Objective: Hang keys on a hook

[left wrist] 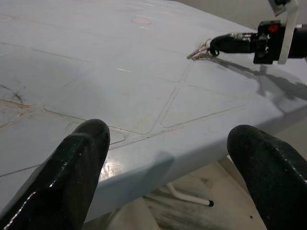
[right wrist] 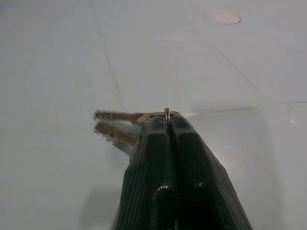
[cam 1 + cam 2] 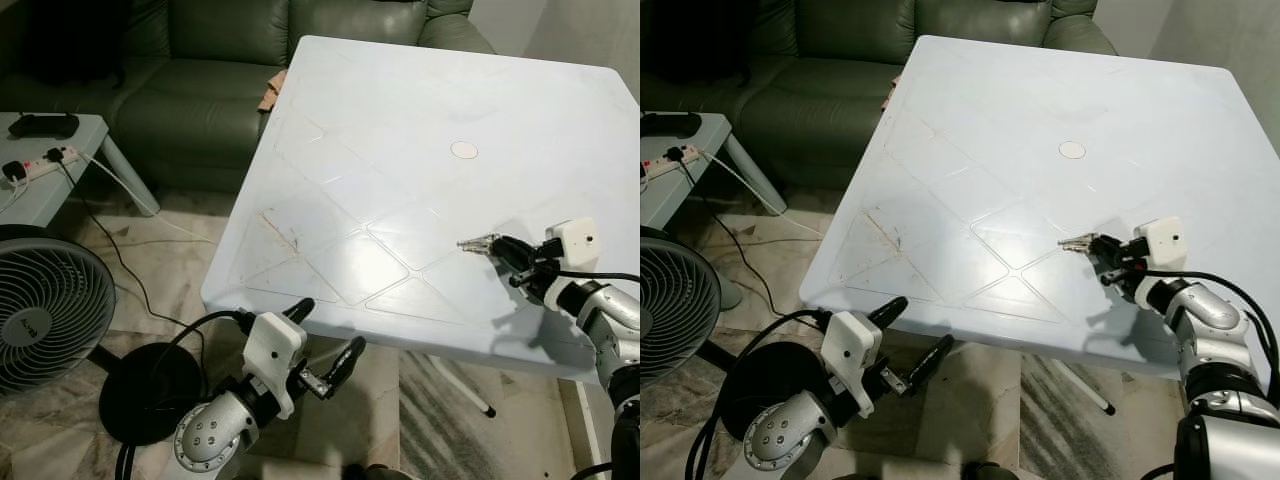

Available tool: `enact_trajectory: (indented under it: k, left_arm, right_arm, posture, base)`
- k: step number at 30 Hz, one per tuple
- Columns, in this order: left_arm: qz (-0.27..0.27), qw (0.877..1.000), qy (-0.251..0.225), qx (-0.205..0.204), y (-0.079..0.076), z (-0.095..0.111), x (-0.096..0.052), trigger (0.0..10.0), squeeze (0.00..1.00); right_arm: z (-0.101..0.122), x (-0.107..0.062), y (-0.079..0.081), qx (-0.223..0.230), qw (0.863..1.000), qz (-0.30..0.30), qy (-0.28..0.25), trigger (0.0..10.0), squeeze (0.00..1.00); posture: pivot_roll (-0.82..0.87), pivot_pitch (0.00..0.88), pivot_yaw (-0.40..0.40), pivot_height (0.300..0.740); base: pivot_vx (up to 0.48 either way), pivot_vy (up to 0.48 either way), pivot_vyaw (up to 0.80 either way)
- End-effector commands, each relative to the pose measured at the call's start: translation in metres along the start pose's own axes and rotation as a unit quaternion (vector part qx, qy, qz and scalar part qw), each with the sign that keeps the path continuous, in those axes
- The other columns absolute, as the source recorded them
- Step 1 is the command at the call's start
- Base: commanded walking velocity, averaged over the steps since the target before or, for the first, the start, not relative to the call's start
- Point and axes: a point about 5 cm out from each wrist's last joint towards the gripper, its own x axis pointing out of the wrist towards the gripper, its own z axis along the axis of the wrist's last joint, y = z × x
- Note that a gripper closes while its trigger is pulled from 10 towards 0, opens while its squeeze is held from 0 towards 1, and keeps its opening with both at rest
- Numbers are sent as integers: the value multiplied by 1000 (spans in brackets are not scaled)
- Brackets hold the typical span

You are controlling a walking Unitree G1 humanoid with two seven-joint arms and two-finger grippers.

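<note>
1. A large pale blue plastic table is seen across the centre and right of the head views; a round cap is set in its upper middle.
2. A dark green sofa is seen at the upper left, a standing fan at the lower left, and a low side table carrying a power strip at the left edge. No hook can be made out.
3. The left gripper is held at lower centre, below the table's near edge, with its fingers spread and nothing between them.
4. The right gripper is placed at the right, over the tabletop, with its fingers pressed together on the ring of the keys.
5. The keys are judged light, rigid and slippery; being pinched at the ring, they are likely to swing. The blades are seen projecting past the fingertips, just above the table.
</note>
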Motion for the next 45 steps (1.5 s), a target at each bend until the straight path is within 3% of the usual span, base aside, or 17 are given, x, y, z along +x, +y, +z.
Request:
enact_trajectory:
  k: [1, 3, 7, 10, 11, 12, 13, 22, 25, 27, 29, 30, 31, 33, 34, 40, 45]
  left_arm:
    - [1, 1000, 2, 1, -2, 1, -2, 10000, 0]
    - [1, 1000, 2, 1, -2, 1, -2, 10000, 0]
    - [2, 1000, 2, 1, -2, 1, -2, 10000, 0]
    - [2, 1000, 1, 2, -2, 1, -2, 10000, 0]
    - [2, 1000, 1, 2, -2, 0, -2, 10000, 0]
    - [2, 1000, 1, 2, -2, 0, -2, 10000, 0]
    - [2, 1000, 1, 3, -2, 0, -2, 10000, 0]
    - [3, 1000, 0, 3, -2, 0, -1, 10000, 0]
    - [3, 1000, -1, 4, -2, 0, -1, 10000, 0]
    - [4, 1000, -2, 3, -2, 0, -1, 10000, 0]
    - [4, 1000, -2, 4, -2, 0, 0, 10000, 0]
    - [4, 1000, -2, 4, -2, 0, 0, 10000, 0]
    - [4, 1000, -3, 4, -3, 0, 0, 10000, 0]
    - [4, 1000, -4, 4, -2, 0, 1, 10000, 0]
    - [3, 1000, -5, 4, -2, 0, 1, 10000, 0]
    - [12, 1000, -7, -2, 1, 1, 2, 10000, 0]
    - [42, 999, -13, -18, 12, 4, 2, 10000, 0]
  right_arm:
    - [12, -1, -9, 23, 999, -22, -32, 0, 0]
    - [20, 1, -13, 60, 996, -33, -63, 0, 0]
    - [23, 1, -15, 76, 994, -36, -74, 0, 0]
    - [35, 2, -21, 128, 984, -51, -114, 0, 0]
    - [38, 3, -23, 143, 980, -53, -125, 3882, 0]
    - [38, 3, -23, 143, 980, -53, -125, 3882, 0]
    - [41, 3, -25, 163, 975, -56, -140, 10000, 0]
    - [46, 1, -31, 197, 967, -62, -149, 10000, 0]
    - [40, 0, -28, 173, 977, -53, -115, 10000, 0]
    - [40, 0, -28, 192, 973, -45, -121, 10000, 0]
    - [45, 0, -29, 254, 955, -27, -153, 10000, 0]
    - [45, 0, -29, 254, 955, -27, -153, 10000, 0]
    - [47, 0, -30, 283, 944, -24, -168, 10000, 0]
    - [48, -1, -33, 272, 946, -51, -167, 10000, 0]
    - [46, 1, -30, 197, 968, -54, -148, 10000, 0]
    - [61, -2, -37, 242, 945, -70, -208, 10000, 0]
    - [66, -3, -36, 230, 941, -75, -237, 10000, 0]
  posture:
    - [-53, 182, -5, 740]
    - [-52, 181, -7, 740]
    - [-51, 180, -7, 740]
    - [-51, 176, -7, 740]
    - [-50, 174, -8, 740]
    - [-50, 174, -8, 740]
    - [-50, 172, -8, 740]
    - [-50, 162, -11, 740]
    - [-51, 160, -13, 740]
    - [-51, 159, -13, 740]
    - [-51, 158, -14, 740]
    - [-51, 158, -14, 740]
    - [-54, 153, -14, 740]
    - [-54, 151, -13, 740]
    - [-56, 150, -12, 740]
    - [-56, 153, -13, 740]
    - [-50, 147, -15, 740]
  base:
    - [0, 0, 0]
    - [0, 0, 0]
    - [0, 0, 0]
    - [0, 0, 0]
    - [0, 0, 0]
    - [0, 0, 0]
    - [0, 0, 0]
    - [0, 0, 0]
    - [0, 0, 0]
    - [0, 0, 0]
    - [0, 0, 0]
    - [0, 0, 0]
    - [0, 0, 0]
    - [0, 0, 0]
    - [0, 0, 0]
    - [0, 0, 0]
    - [0, 0, 0]
